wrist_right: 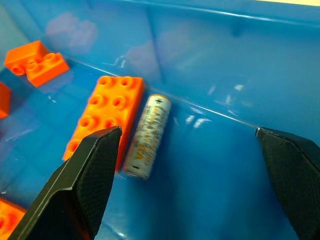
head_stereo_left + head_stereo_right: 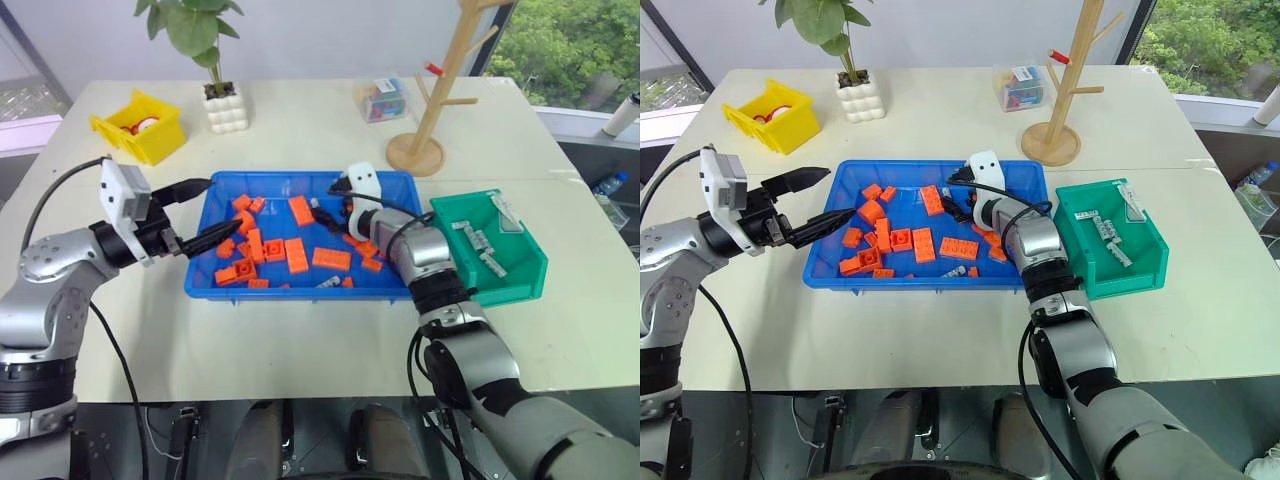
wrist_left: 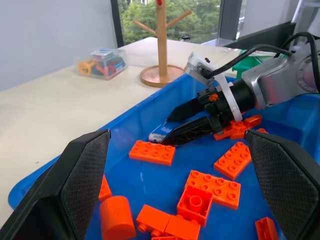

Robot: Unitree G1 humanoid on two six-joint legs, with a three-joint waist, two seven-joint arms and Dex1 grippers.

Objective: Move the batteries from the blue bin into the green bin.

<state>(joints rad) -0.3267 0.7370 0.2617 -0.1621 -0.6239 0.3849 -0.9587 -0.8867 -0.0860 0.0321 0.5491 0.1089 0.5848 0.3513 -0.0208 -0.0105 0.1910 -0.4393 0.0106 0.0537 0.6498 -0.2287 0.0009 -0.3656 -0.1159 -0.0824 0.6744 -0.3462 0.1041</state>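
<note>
The blue bin (image 2: 300,293) lies mid-table, strewn with orange blocks (image 2: 296,255). One battery (image 1: 148,136) lies by the bin's far wall, beside an orange block, and shows between the spread fingers of my right gripper (image 2: 325,200), which hangs open just above it. A second battery (image 2: 328,283) lies near the front wall. To the right stands the green bin (image 2: 520,280) with several batteries (image 2: 480,245) inside. My left gripper (image 2: 212,210) is open and empty, hovering level over the blue bin's left rim.
A yellow bin (image 2: 140,125) sits at the table's back left, with a potted plant (image 2: 225,108) beside it. Further right are a clear box of small parts (image 2: 380,98) and a wooden rack (image 2: 430,100), just behind the blue bin.
</note>
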